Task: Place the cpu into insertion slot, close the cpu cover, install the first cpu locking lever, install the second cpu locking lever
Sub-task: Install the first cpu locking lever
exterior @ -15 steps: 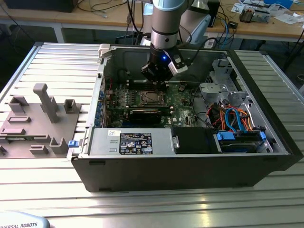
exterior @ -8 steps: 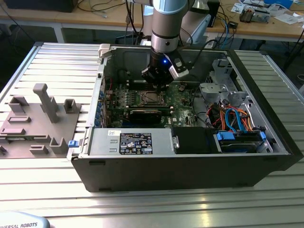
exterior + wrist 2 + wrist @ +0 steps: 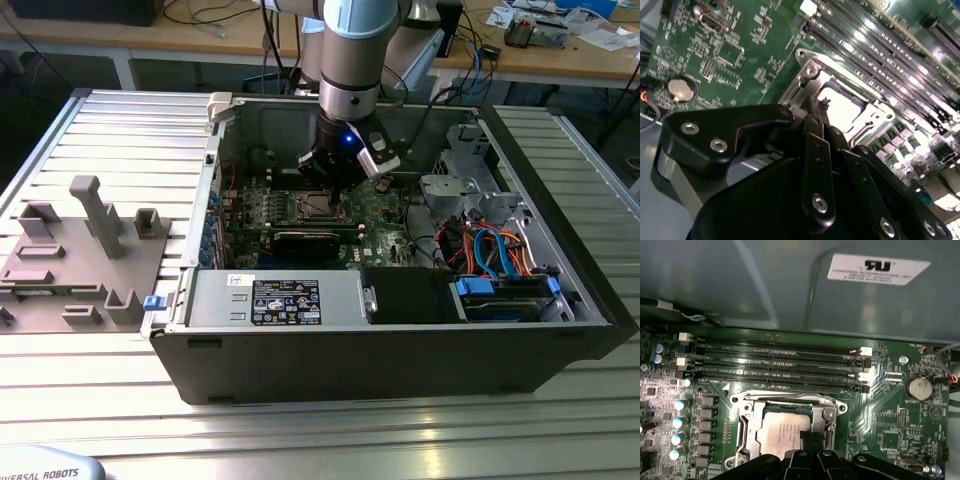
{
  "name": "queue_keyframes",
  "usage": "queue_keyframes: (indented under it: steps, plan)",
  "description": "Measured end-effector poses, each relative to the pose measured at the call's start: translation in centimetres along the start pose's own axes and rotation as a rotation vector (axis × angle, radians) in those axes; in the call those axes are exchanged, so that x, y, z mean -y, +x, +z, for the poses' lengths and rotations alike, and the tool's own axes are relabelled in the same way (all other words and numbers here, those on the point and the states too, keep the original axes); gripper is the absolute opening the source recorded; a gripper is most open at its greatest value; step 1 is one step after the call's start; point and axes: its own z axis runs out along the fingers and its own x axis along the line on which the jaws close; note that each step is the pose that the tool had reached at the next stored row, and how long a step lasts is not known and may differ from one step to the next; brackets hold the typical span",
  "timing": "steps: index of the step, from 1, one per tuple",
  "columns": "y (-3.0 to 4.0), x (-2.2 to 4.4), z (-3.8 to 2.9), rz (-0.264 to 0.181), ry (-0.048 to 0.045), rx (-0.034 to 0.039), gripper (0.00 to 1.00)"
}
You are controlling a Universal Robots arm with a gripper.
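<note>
The cpu (image 3: pixel 776 436) (image 3: pixel 847 107) lies flat in the insertion slot (image 3: pixel 322 205) on the green board, its silver top showing. The cpu cover (image 3: pixel 785 401) (image 3: pixel 812 70) lies down around it, and the chip shows through its square window. My gripper (image 3: pixel 807 436) (image 3: pixel 821 107) (image 3: pixel 335 185) hovers right over one edge of the socket with its black fingers pressed together. A thin metal piece sits at the fingertips; whether it is gripped I cannot tell. The fingers hide that side of the socket.
Long black memory slots (image 3: pixel 775 365) run beside the socket, and a coin battery (image 3: pixel 917 388) sits nearby. The grey case wall (image 3: pixel 765 280) rises close behind. A power supply (image 3: pixel 270 300) and a drive cage with cables (image 3: pixel 490 250) crowd the case. Grey fixtures (image 3: pixel 90 250) stand on the exterior view's left.
</note>
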Motion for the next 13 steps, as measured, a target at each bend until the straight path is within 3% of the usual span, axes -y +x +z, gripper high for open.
queue_keyframes:
  steps: [7,13]
  plan:
    - [0.0,0.08,-1.15,0.0,0.0001,0.0,0.11]
    - [0.0,0.07,-1.75,0.0,0.0002,-0.0001,0.11]
